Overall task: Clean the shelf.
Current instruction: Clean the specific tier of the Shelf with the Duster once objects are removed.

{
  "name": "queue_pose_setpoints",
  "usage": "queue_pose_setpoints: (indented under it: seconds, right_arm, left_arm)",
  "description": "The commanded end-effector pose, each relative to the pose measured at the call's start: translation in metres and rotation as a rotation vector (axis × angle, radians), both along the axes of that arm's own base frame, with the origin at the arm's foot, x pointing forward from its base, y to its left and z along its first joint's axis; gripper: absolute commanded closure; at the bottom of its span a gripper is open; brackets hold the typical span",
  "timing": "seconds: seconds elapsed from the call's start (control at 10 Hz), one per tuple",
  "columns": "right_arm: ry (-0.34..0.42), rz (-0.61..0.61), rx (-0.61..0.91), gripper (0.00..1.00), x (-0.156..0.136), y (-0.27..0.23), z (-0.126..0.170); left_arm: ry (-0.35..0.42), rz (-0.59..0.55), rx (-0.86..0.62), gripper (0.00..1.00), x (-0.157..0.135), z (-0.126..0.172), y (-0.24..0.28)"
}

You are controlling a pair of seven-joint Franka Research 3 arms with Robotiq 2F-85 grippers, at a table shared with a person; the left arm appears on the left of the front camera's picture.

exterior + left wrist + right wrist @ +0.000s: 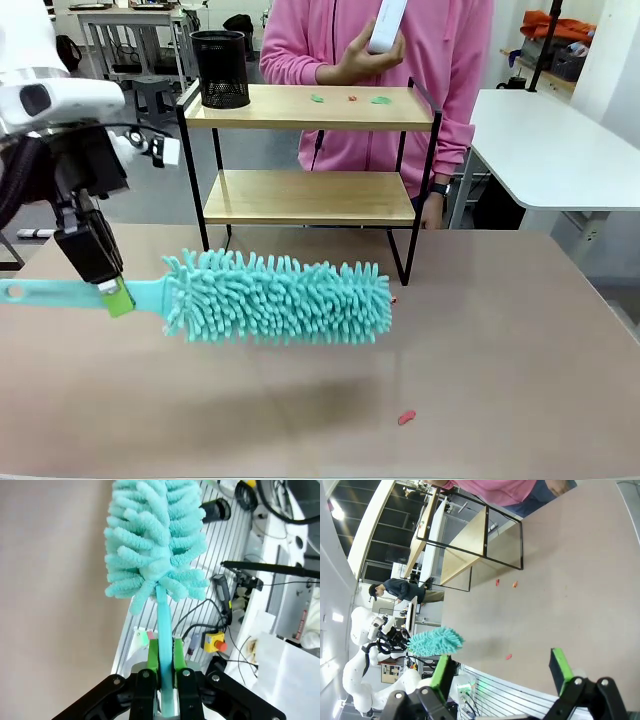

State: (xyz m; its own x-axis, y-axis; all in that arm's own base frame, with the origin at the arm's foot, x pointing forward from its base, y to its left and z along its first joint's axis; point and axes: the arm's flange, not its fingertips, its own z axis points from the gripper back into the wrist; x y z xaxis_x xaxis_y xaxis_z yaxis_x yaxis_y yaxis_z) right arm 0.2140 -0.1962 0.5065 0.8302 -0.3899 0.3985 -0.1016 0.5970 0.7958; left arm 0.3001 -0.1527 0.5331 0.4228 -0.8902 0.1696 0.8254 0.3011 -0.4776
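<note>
My left claw is clamped tight on the flat teal plastic handle of the duster. The left wrist view has the green pads pinching the handle from both sides. The duster head is fluffy teal chenille, long and oval. It is held level above the matte brown tabletop, with its shadow underneath.

My right claw is wide open, nothing in it, over the tabletop.

The shelf stands at the far side of the tabletop, just beyond the duster: two light wooden boards in a thin black metal frame. The top board carries a black mesh pen cup at its left end and small green and red bits toward the right.

The front view adds a person in a pink hoodie behind the shelf, one hand holding a white object. The right wrist view gives three red crumbs on the tabletop, two of them near the shelf legs.
</note>
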Motion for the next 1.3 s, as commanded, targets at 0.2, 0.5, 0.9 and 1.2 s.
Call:
queue_pose_setpoints:
  seconds: [0.2, 0.5, 0.9, 1.2]
  right_arm:
    - [-0.031, 0.006, 0.001, 0.0, 0.002, 0.0, 0.003]
    - [-0.031, 0.006, 0.001, 0.0, 0.002, 0.0, 0.003]
    - [-0.031, 0.006, 0.001, 0.0, 0.002, 0.0, 0.003]
    - [-0.031, 0.006, 0.001, 0.0, 0.002, 0.0, 0.003]
  left_arm:
    - [-0.072, 0.221, -0.3, 0.88, -0.017, 0.056, 0.108]
    - [-0.139, 0.571, -0.538, 0.88, -0.056, 0.066, 0.223]
    - [-0.09, 0.981, -0.827, 0.88, -0.09, 0.027, 0.326]
    - [0.244, 1.218, -0.73, 0.88, -0.021, -0.018, 0.331]
